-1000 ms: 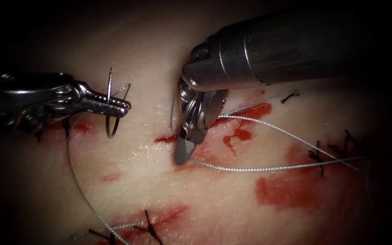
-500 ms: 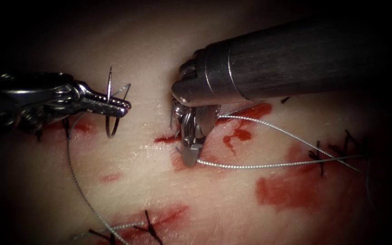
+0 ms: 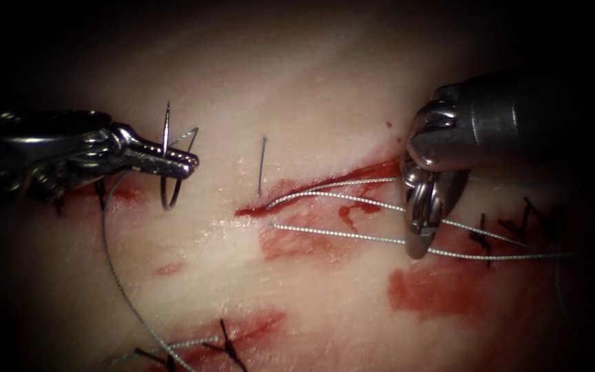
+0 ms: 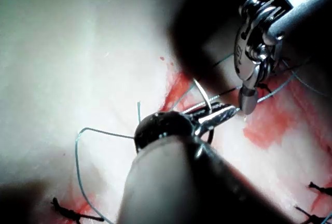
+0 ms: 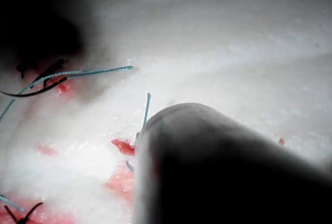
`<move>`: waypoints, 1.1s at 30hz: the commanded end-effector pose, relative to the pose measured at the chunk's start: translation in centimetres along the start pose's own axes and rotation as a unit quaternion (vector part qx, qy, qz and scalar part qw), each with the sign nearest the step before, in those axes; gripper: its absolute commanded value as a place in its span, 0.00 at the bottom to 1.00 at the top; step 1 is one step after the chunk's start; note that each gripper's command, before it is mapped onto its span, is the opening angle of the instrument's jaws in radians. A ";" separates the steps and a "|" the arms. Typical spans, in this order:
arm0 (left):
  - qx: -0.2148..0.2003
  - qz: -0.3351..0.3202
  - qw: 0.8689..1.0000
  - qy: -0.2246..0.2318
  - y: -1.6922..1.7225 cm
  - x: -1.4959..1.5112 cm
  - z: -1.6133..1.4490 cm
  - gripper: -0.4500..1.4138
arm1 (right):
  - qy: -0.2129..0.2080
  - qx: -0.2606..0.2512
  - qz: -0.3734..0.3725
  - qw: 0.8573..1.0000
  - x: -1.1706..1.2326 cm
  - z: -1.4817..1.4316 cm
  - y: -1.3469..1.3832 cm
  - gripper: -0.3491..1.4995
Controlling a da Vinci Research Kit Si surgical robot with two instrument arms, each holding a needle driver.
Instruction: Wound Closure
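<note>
My left claw (image 3: 180,162) stays clamped mid-curve on the needle (image 3: 167,155) left of the cut (image 3: 311,189), clear of the tissue (image 3: 297,83), while my right claw (image 3: 418,241), closed on the thread (image 3: 339,233), has drawn it rightward.

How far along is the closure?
Done: dark knotted stitches sit on the tissue. In hand: the left tool holds the needle mid-curve, clear of tissue, left of the cut; the right tool grips the thread. Left: the cut's middle shows no knot.
</note>
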 end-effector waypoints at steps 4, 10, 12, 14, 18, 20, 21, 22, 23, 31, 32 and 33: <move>0.000 0.000 1.000 0.000 -0.06 -0.03 0.04 0.00 | 0.009 -0.011 0.035 0.999 -0.62 0.02 0.33 0.00; 0.000 0.000 1.000 0.000 -0.06 -0.04 0.05 0.00 | 0.042 -0.017 0.081 0.996 -1.39 0.08 0.56 0.00; 0.000 0.000 1.000 0.000 -0.07 -0.04 0.04 0.00 | 0.050 -0.016 0.092 0.994 -1.59 0.07 0.63 0.00; 0.000 0.000 1.000 0.000 -0.07 -0.04 0.04 0.00 | 0.060 -0.014 0.108 0.992 -1.77 0.05 0.70 0.00; 0.000 0.000 1.000 0.000 -0.07 -0.04 0.04 0.00 | 0.061 -0.014 0.142 0.988 -2.10 0.06 0.88 0.00; 0.000 0.000 1.000 0.000 -0.07 -0.04 0.04 0.00 | 0.061 -0.013 0.156 0.986 -2.22 0.07 0.96 0.00; 0.000 0.000 1.000 0.000 -0.07 -0.04 0.04 0.00 | 0.060 -0.014 0.159 0.985 -2.27 0.07 0.99 0.00; 0.000 0.000 1.000 0.000 -0.07 -0.04 0.04 0.00 | 0.060 -0.013 0.166 0.984 -2.32 0.07 1.02 0.00; 0.000 0.000 1.000 0.000 -0.07 -0.04 0.04 0.00 | 0.061 -0.013 0.174 0.983 -2.38 0.06 1.05 0.00; 0.001 0.000 1.000 0.000 -0.07 -0.04 0.05 0.00 | 0.099 -0.032 0.156 0.982 -2.45 -0.06 1.11 0.71; 0.001 0.000 1.000 0.000 -0.07 -0.04 0.05 0.00 | 0.114 -0.028 0.133 0.984 -2.40 -0.13 1.07 0.75; 0.001 0.000 1.000 0.000 -0.07 -0.04 0.05 0.00 | 0.124 -0.026 0.119 0.985 -2.35 -0.19 1.04 0.76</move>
